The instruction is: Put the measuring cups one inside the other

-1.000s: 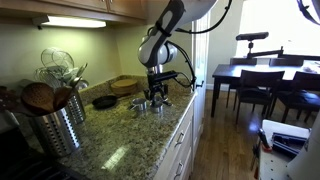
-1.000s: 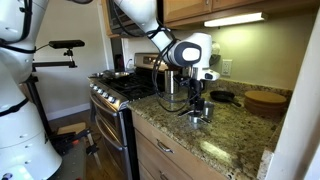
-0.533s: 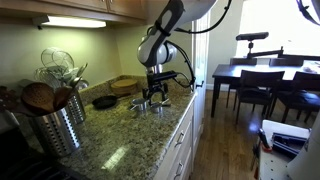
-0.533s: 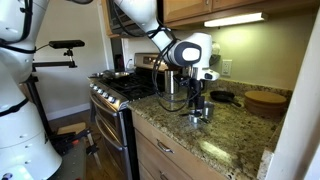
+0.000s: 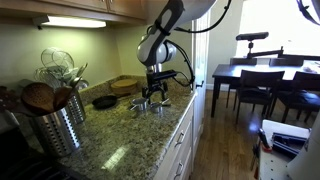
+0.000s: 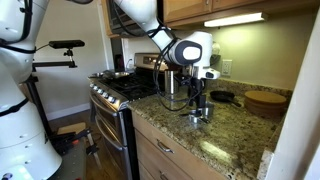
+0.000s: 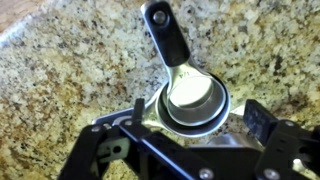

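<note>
- Broadly, the speckled granite table (image 5: 120, 140) carries everything. It runs from the ribbed steel utensil holder (image 5: 55, 125) at the near end to the spot where the arm works.
- Above it, the robot arm (image 5: 165, 25) reaches down from overhead, and its gripper (image 5: 152, 95) hangs low over the table's front part. A small black pan (image 5: 104, 101) sits a little way off and plays no part.
- Seen from the wrist, the gripper (image 7: 192, 125) is directly over the measuring cups (image 7: 195, 100).
- The fingers (image 7: 262, 125) are spread, one on each side of the bowl. They stand just outside its rim and do not look clamped on it. Whether a pad grazes the metal is too fine to tell.
- The measuring cups stand upright on the table (image 7: 60, 70). The wrist view shows concentric silver rims, so I judge that at least one cup already sits inside a larger one. How many are stacked cannot be counted.
- In exterior view 1 the cups (image 5: 150, 104) (image 6: 201, 116) show as two separate groups side by side; in exterior view 2 they are only a small glint under the gripper (image 6: 198, 103).
- The handle (image 7: 165, 35) is dark and has a hole at its tip.
- It points straight away from the gripper, toward the top of the wrist view. Its long axis therefore runs across the line between the two fingers.
- The coming move turns on that relation. Closing would pinch the round bowl and miss the handle, while lifting straight up would clear the stack without snagging it.
</note>
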`<control>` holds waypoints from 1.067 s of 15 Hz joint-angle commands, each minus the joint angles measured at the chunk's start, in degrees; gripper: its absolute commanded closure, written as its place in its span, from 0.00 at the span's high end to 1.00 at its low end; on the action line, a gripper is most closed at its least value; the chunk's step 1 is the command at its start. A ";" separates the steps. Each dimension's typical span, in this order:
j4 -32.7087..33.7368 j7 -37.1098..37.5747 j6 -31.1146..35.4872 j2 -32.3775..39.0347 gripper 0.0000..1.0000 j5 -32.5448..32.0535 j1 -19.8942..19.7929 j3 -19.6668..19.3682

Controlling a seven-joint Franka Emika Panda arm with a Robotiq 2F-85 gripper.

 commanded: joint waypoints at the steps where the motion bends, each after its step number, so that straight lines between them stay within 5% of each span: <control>1: -1.66 -4.63 -2.16 -2.72 1.00 -1.13 -1.52 0.31; 16: -3.54 -36.01 -14.16 -9.78 1.00 -12.99 -4.08 1.55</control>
